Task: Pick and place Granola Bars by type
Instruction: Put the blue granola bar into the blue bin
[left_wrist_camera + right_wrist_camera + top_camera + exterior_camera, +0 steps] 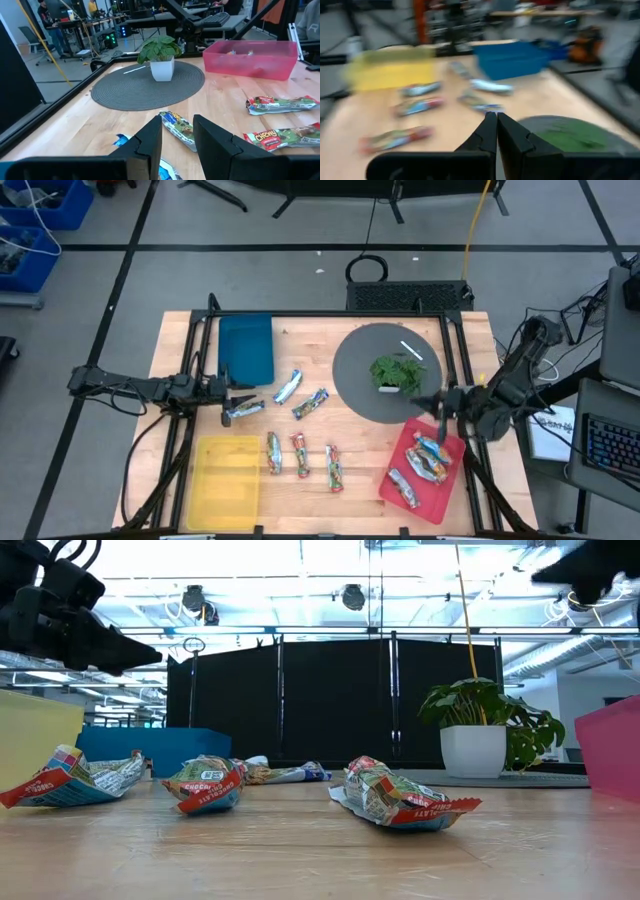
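Note:
Three granola bars lie in a row near the table's near edge: one silver-orange [273, 452] and two red-green [300, 454] [333, 467]. Two silver-blue bars [288, 387] [310, 404] lie mid-table. A third silver-blue bar [245, 410] lies just below my left gripper [240, 396]. That gripper is open and raised above the table [110, 645]; the bar's blue wrapper [120, 141] shows beside its fingers. Several bars lie in the red tray [405, 442]. My right gripper [440, 406] is shut [496, 122] and empty, between the round mat and the red tray.
A blue tray [246, 348] sits at the far left and a yellow tray [226, 476] at the near left. A dark round mat [350, 370] carries a potted green sprig [396, 372]. Black frame rails run along both table sides.

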`<state>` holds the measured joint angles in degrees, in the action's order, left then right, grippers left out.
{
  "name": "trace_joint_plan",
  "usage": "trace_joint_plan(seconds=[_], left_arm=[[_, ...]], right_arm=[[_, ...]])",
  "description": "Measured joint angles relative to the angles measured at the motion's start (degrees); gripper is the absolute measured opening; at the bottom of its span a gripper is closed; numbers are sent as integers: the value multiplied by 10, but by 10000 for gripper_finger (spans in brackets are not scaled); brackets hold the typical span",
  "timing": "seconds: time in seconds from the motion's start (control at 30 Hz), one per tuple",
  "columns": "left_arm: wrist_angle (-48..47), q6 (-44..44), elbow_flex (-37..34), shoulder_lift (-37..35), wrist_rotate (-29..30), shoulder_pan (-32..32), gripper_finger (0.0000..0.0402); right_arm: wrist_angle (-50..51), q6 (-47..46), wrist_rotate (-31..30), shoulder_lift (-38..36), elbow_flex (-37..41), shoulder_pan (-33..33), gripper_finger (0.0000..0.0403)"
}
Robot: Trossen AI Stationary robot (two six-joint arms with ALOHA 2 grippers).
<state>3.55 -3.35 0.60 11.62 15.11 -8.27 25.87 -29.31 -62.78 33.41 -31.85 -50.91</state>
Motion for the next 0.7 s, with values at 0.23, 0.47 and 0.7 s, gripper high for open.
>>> trace_joint_plan(seconds=[0.23, 0.47, 0.7], left_arm=[[5, 24, 0, 0, 2, 0, 118], [28, 26, 0, 0, 9, 0, 118], [40, 26, 0, 0, 16, 0, 118]], right_arm=[[-42, 73, -17, -183, 126, 59, 6], [-172, 222, 47, -306, 227, 128, 6], [-228, 290, 154, -332, 250, 212, 6]])
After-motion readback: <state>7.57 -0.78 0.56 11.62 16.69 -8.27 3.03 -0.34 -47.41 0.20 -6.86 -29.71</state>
